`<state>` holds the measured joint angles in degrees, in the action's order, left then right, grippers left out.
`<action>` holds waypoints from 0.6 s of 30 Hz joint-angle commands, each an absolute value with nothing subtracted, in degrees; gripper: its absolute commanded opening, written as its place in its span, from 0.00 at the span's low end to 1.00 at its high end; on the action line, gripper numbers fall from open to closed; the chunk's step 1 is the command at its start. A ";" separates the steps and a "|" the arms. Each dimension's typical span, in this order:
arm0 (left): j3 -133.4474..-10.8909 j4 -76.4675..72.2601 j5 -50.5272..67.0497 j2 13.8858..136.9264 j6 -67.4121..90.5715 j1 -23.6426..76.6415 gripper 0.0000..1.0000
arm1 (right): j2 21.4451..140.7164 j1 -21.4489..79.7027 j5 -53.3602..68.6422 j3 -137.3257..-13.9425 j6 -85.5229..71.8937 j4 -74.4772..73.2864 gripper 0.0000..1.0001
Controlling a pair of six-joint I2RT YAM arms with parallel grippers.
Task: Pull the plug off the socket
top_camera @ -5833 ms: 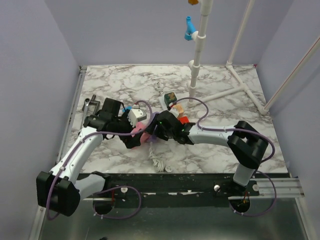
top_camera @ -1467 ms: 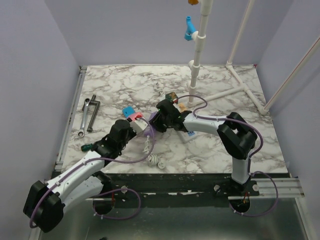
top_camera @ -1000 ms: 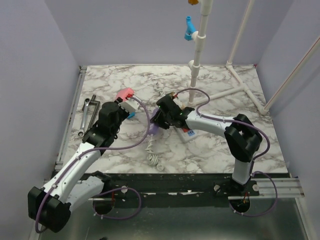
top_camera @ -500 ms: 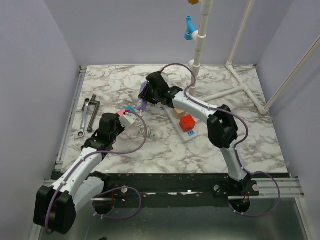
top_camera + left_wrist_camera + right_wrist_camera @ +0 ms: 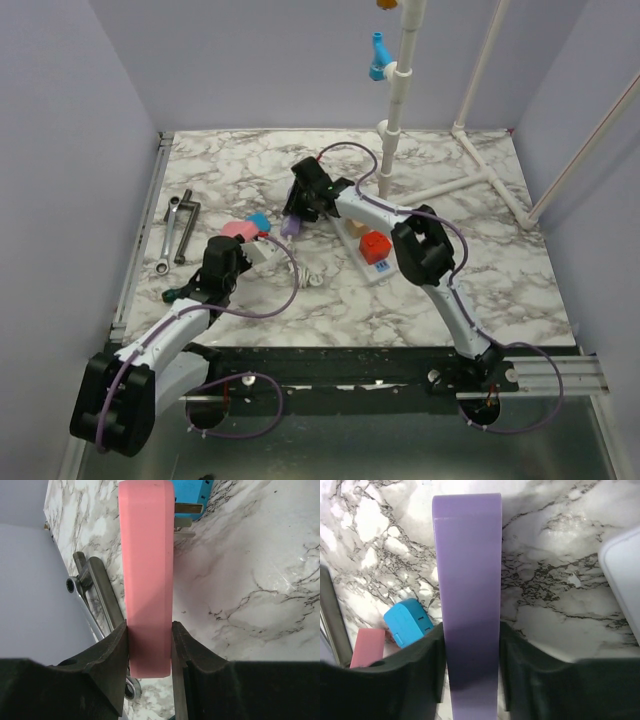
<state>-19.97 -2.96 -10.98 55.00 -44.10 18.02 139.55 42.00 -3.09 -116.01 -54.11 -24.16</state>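
Note:
My left gripper (image 5: 238, 240) (image 5: 149, 630) is shut on a pink plug (image 5: 238, 230) (image 5: 146, 570). Three metal prongs (image 5: 186, 510) show by its far end, beside a blue block (image 5: 260, 221) (image 5: 202, 490). The socket, a long white strip (image 5: 352, 232) carrying a red cube (image 5: 375, 245), lies mid-table, apart from the plug. Only its rounded corner (image 5: 625, 575) shows in the right wrist view. A white cord (image 5: 300, 275) curls on the marble near the left gripper. My right gripper (image 5: 296, 212) (image 5: 470, 630) holds a purple bar (image 5: 291, 226) (image 5: 467, 580), its fingers tight against both sides.
Two wrenches (image 5: 180, 225) (image 5: 100, 595) lie at the table's left edge. A green-handled tool (image 5: 175, 294) sits by the left arm. A white pipe frame (image 5: 395, 140) stands at the back right. The blue block (image 5: 409, 622) and the pink plug (image 5: 367, 646) lie left of the purple bar.
The right arm carried the purple bar from mid-table toward the back, then lowered it a little. The left arm closed on the pink plug and moved it left and slightly toward the back.

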 commanded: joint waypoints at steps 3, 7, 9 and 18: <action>-17.49 -2.32 -9.33 57.99 -44.33 18.61 0.21 | 138.97 41.51 -1.07 -116.10 -52.17 -27.15 0.58; -16.97 -1.18 -8.69 58.03 -43.72 19.04 0.40 | 134.25 41.85 -0.87 -109.64 -52.54 -23.91 0.65; -17.00 -0.15 -7.92 57.37 -43.19 19.07 0.51 | 131.78 42.12 -1.21 -106.64 -52.56 -22.71 0.73; -23.27 10.63 -5.11 54.83 -37.08 19.12 0.83 | 122.62 43.40 -4.92 -100.66 -50.23 -21.53 0.86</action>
<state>-18.81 4.10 -8.27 56.55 -41.41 18.87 127.79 42.78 -2.31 -102.04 -52.36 -22.68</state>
